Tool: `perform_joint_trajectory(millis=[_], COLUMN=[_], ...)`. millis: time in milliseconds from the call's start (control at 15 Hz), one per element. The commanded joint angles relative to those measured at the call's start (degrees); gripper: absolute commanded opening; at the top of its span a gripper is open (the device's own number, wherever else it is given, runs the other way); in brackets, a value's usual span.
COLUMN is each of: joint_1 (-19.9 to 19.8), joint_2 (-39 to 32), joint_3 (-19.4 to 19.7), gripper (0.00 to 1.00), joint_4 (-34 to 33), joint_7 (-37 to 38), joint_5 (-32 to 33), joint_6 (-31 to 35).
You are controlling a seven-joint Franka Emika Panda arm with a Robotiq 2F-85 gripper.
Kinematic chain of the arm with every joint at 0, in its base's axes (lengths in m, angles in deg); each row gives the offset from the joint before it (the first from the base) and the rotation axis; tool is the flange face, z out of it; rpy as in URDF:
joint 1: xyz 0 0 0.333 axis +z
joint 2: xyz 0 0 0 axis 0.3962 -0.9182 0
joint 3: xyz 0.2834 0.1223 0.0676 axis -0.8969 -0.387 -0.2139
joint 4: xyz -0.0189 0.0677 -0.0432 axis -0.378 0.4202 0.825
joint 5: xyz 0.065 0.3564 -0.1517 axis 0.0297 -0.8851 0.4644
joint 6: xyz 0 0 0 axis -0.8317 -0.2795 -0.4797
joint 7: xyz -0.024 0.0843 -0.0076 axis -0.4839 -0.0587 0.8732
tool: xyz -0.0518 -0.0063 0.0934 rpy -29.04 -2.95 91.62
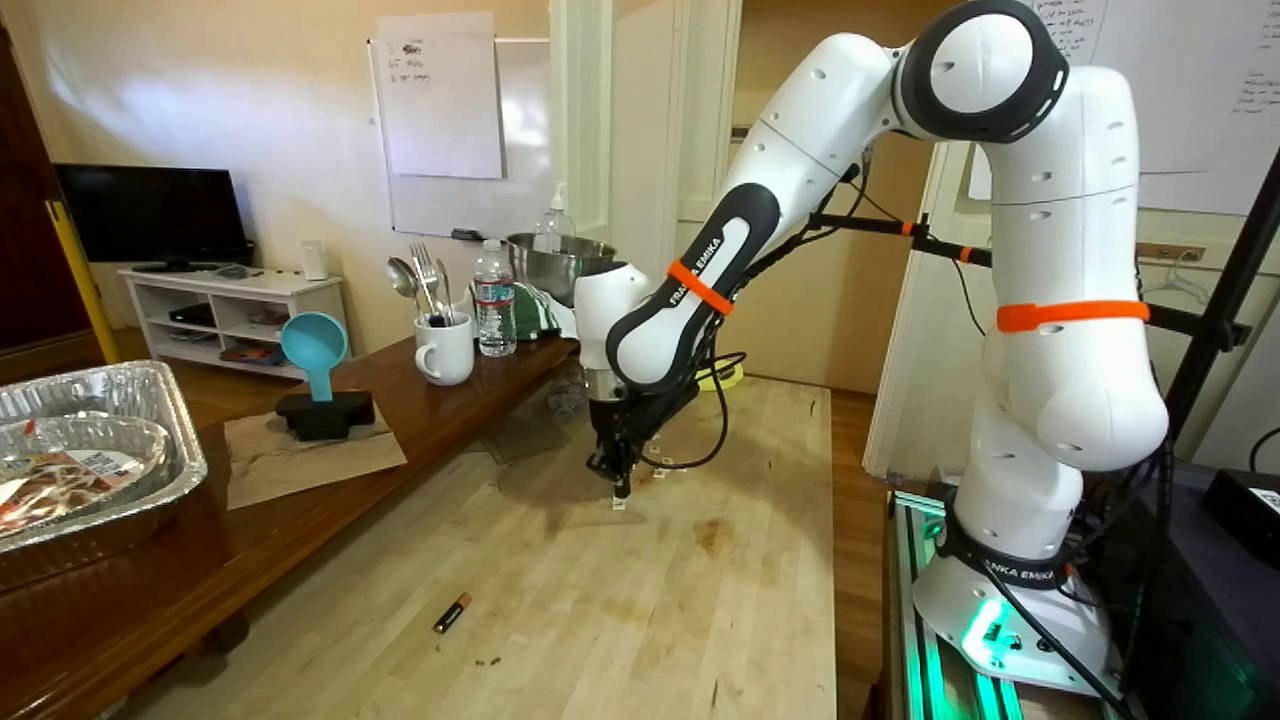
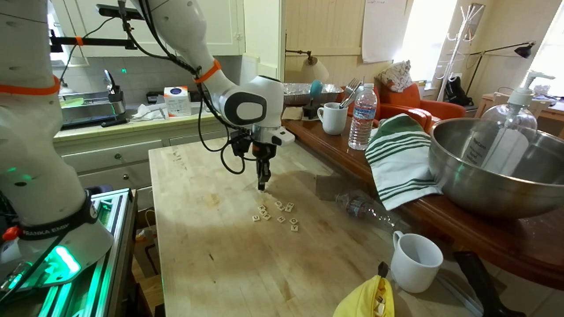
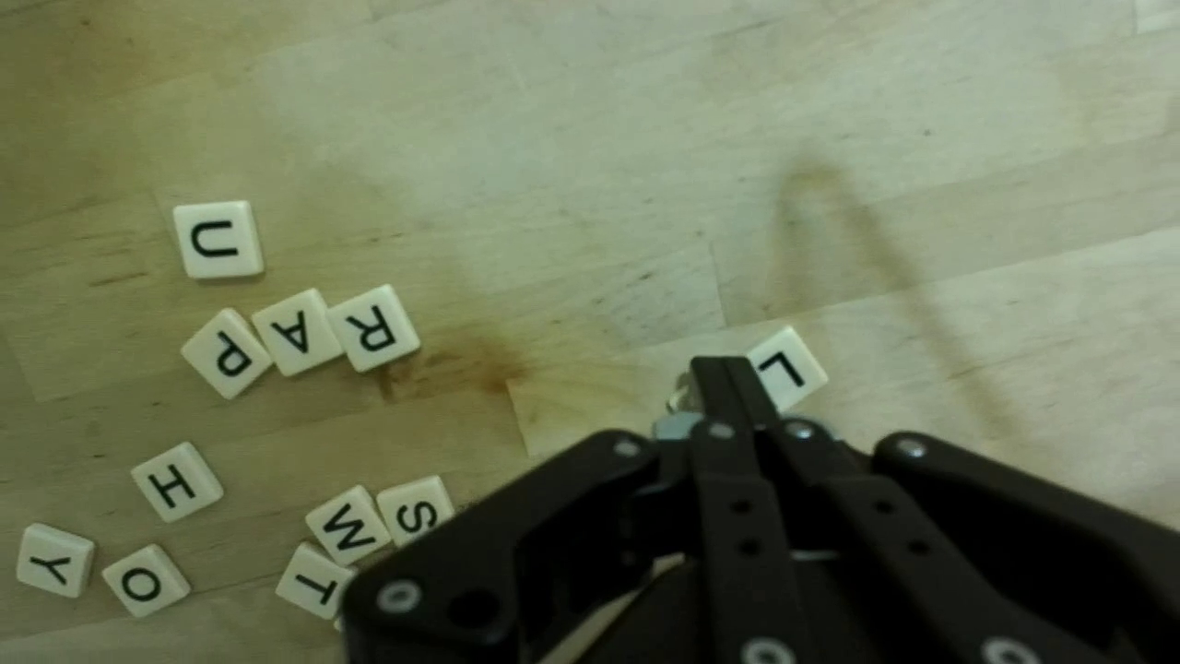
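Note:
My gripper [image 3: 724, 361] points down at the wooden table with its fingertips pressed together and nothing visible between them. Against the right side of the tips, in the wrist view, lies a white letter tile marked L [image 3: 795, 367], partly covered; whether they touch I cannot tell. A pale edge of something [image 3: 680, 398] peeks out left of the fingers, mostly hidden. Further left lie more tiles: U [image 3: 219, 251], P [image 3: 221, 360], A [image 3: 304, 346], R [image 3: 367, 318], and several others such as H [image 3: 175, 480] and S [image 3: 415, 507]. Both exterior views show the gripper [image 2: 261, 188] low over the tabletop.
A battery [image 1: 452, 613] lies on the table. A yellow pouch [image 2: 359, 299], a white mug [image 2: 416, 264] and a clear plastic bottle [image 2: 363, 209] stand or lie near the tiles' side. Along the raised brown ledge [image 1: 400, 385] are a water bottle [image 1: 495, 305] and a steel bowl [image 2: 493, 189].

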Motion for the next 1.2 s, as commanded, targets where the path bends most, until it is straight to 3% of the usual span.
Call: perform_joint_trajectory(millis=[0, 467, 1133], joint_1=[-0.1, -0.8, -3.2], joint_2=[1.8, 4.5, 7.7], joint_3=[0.2, 1.3, 3.0], gripper=[0.00, 0.00, 0.00], joint_4=[0.9, 2.3, 6.2], joint_7=[-0.5, -3.3, -13.4], joint_5=[-0.7, 1.7, 9.2], joint_6=[-0.2, 0.5, 0.9])
